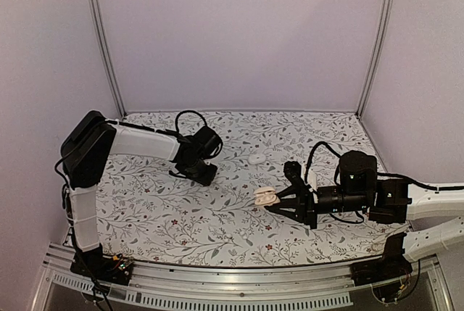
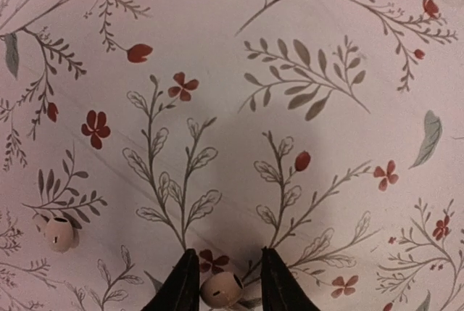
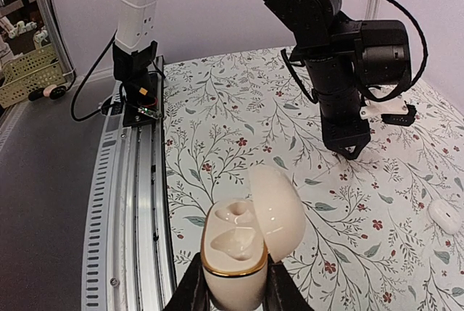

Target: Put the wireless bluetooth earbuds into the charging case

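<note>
Over the table (image 1: 217,231), the right end effector (image 1: 274,199) clamps the one open charging case (image 1: 265,196). Left wrist: the left end effector (image 2: 226,285), narrowly parted, straddles one earbud (image 2: 221,289), grip unclear; a second earbud (image 2: 59,233) lies apart. Right wrist: charging case base pinched, lid up.

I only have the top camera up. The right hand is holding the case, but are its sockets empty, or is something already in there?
Observer: Both sockets are empty. The right wrist view looks straight into the open charging case held in the right hand.
Operator: And the earbuds? I can't find one from above.
Observer: The left wrist view shows an earbud lying on the cloth between the fingers of the left hand, with a gap on one side.
</note>
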{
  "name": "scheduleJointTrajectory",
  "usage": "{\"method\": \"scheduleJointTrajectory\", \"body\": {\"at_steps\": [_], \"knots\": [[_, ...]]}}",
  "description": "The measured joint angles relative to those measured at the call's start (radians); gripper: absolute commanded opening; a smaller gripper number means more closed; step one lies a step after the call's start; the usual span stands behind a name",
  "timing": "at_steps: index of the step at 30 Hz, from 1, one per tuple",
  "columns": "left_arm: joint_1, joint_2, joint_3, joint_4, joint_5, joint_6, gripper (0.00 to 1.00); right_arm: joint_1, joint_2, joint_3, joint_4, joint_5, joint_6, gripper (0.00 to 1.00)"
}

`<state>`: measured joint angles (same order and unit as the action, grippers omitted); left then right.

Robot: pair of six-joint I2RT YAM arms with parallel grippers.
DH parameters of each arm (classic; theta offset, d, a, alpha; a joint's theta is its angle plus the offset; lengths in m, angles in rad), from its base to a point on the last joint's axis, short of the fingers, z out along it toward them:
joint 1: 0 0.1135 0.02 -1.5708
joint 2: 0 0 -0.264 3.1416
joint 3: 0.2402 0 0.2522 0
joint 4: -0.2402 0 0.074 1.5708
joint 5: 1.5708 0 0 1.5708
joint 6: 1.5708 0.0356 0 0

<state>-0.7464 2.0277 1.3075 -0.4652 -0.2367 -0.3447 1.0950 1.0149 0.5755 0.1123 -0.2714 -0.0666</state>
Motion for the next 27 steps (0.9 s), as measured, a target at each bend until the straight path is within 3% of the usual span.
{"method": "scheduleJointTrajectory", "body": {"at_steps": [16,27], "knots": [[-0.027,-0.008,0.016,-0.031,-0.014,0.069,0.37,0.0,0.002,0.0,0.0,0.0,-0.001,0.0],[-0.015,-0.004,0.055,-0.104,0.011,0.017,0.29,0.0,0.002,0.0,0.0,0.0,-0.001,0.0]]}}
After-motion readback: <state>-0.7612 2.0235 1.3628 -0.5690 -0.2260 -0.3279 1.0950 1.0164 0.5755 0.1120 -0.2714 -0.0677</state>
